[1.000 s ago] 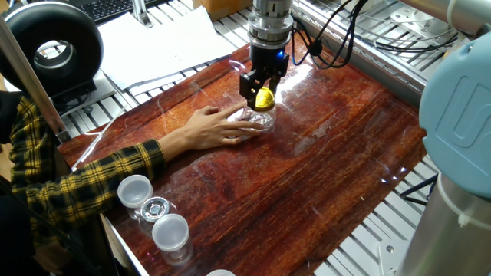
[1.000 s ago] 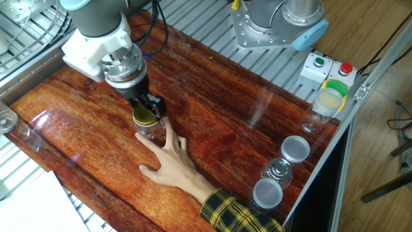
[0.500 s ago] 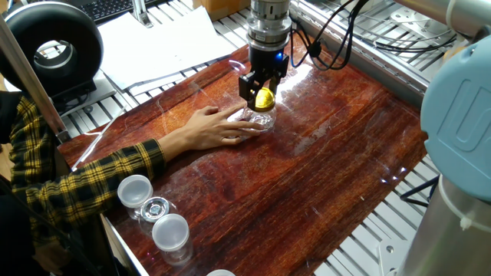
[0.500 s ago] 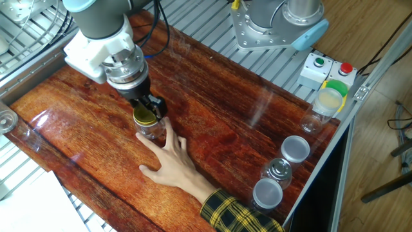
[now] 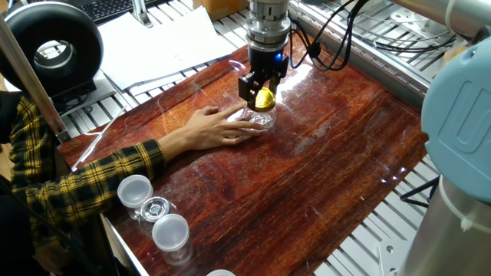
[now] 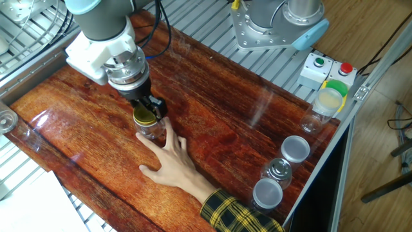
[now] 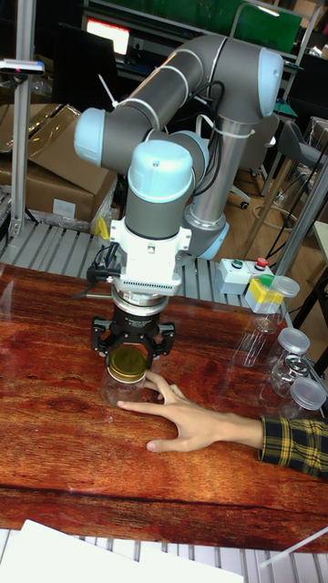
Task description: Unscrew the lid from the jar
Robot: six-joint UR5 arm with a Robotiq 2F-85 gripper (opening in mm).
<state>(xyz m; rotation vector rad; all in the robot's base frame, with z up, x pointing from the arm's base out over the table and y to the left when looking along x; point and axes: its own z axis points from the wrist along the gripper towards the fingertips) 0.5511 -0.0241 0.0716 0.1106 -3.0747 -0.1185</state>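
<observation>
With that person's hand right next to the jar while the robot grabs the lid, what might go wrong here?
1. The hand touches the jar right under the gripper; fingers could get pinched if the arm shifts.
2. The gripper appears closed on the lid. If the hand's hold slips, the jar may spin with the lid instead of opening.
3. The jar is glass on a bare table; a tip or jolt might break it.
</observation>
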